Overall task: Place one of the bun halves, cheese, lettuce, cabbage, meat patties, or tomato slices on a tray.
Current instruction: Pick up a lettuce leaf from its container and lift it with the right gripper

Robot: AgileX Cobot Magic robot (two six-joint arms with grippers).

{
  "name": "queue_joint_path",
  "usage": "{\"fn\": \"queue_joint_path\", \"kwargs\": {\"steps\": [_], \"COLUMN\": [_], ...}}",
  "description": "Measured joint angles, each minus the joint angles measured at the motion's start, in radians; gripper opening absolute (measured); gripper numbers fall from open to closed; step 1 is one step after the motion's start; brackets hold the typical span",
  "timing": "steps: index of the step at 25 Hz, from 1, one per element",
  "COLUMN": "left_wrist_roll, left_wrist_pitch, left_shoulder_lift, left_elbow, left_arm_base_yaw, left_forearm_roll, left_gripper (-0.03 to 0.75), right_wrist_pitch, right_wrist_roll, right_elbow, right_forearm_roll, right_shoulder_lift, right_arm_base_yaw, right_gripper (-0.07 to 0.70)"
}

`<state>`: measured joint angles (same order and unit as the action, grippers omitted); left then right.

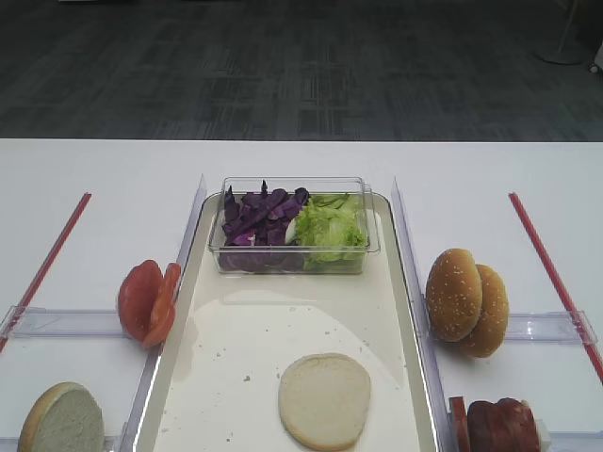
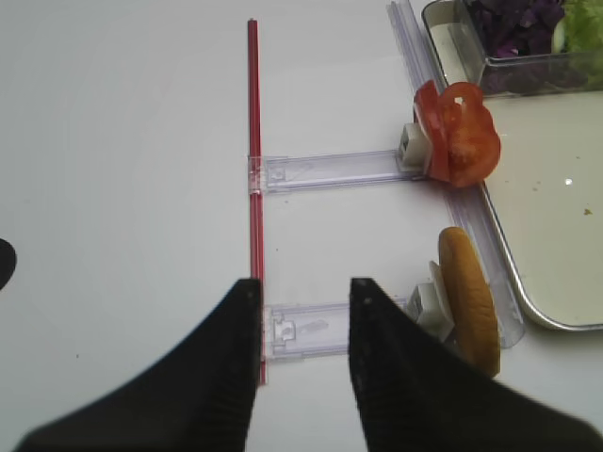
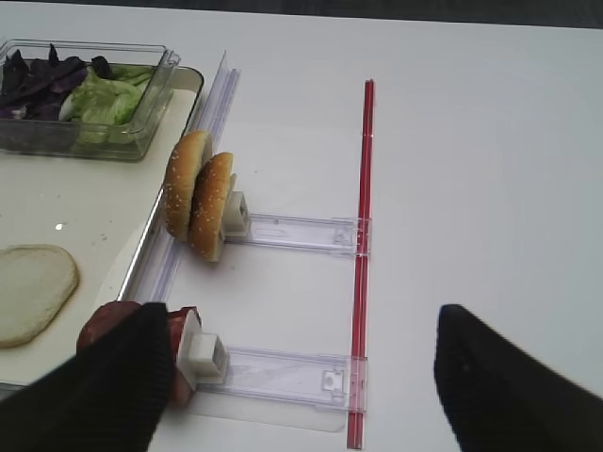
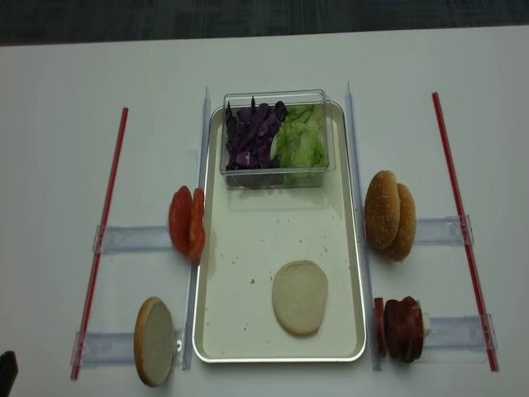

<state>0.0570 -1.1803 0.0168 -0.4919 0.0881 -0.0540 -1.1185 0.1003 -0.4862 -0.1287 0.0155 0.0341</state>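
1. Nearest us, our right claw (image 3: pixel 297 377) stands wide apart and holds nothing, its two dark fingers (image 3: pixel 89 395) hanging high over the white bench (image 1: pixel 301 165).
2. Our left claw (image 2: pixel 301 367) is narrower, with a slim gap between its black fingers (image 2: pixel 212 377), and it grips nothing either.
3. On the near end of the long cream-white rectangular tray (image 4: pixel 248 248) we see one pale, flat-faced round bun half (image 4: pixel 300 297) lying cut side up.
4. Left of the tray's near corner another pale bun half (image 4: pixel 154 341) stands on edge in a clear plastic holder (image 4: pixel 107 347).
5. Right of that near end, the dark reddish-brown round meat patties (image 4: pixel 403 328) stand on edge in their own holder.
6. Further back on the right, two golden sesame-seeded bun halves (image 4: pixel 391 214) lean together upright, just beside the tray's rim.
7. Opposite them on the left we see the bright red tomato slices (image 4: pixel 187 222), also on edge.
8. At the tray's far end sits a small clear plastic tub (image 4: pixel 275 178), with the dark purple chopped cabbage (image 4: pixel 250 136) in its left half and the ruffled light-green lettuce (image 4: pixel 301 142) in its right.
9. A thin red strip (image 4: pixel 459 215) runs along each outer side of the bench.
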Motion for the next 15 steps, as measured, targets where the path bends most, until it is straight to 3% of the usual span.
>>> {"fn": "queue_joint_path", "kwargs": {"steps": [15], "left_wrist_roll": [0.000], "left_wrist_pitch": [0.000], "left_shoulder_lift": [0.000], "left_elbow": [0.000], "left_arm_base_yaw": [0.000], "left_forearm_roll": [0.000], "left_gripper": [0.223], "right_wrist_pitch": [0.000], "right_wrist_roll": [0.000], "right_elbow": [0.000], "right_forearm_roll": [-0.027], "right_shoulder_lift": [0.000], "right_arm_base_yaw": [0.000], "right_gripper": [0.589]}}
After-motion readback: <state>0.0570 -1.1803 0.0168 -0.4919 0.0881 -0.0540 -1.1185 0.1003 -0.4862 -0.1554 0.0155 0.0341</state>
